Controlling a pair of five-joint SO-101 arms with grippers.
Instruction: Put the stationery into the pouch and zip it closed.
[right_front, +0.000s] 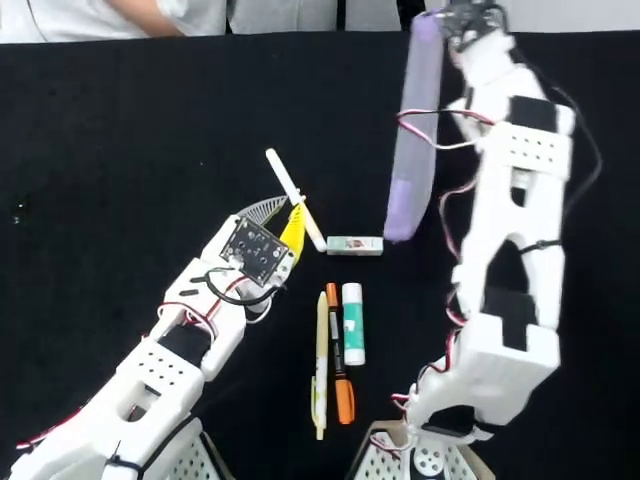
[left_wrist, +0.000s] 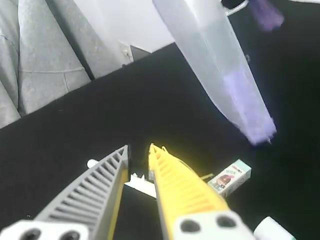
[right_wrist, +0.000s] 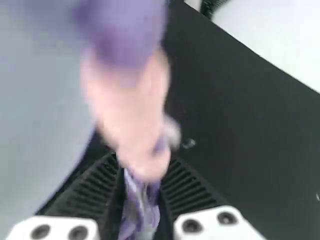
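Observation:
The lilac pouch (right_front: 415, 130) hangs nearly upright above the table, and my right gripper (right_front: 465, 25) is shut on its top end. In the right wrist view the purple fabric (right_wrist: 142, 200) is pinched between the dark fingers (right_wrist: 182, 177). My left gripper (right_front: 285, 218) is open and empty above a white pen (right_front: 296, 200), which lies on the table left of the pouch's lower end. The left wrist view shows the pen (left_wrist: 142, 185) crossing beneath the grey and yellow fingers, with the pouch (left_wrist: 220, 75) beyond.
A small white box (right_front: 355, 245) lies under the pouch's lower end. A glue stick (right_front: 353, 322), an orange marker (right_front: 339, 355) and a yellow pen (right_front: 320, 365) lie side by side between the two arms. The black table (right_front: 120, 150) stretches left.

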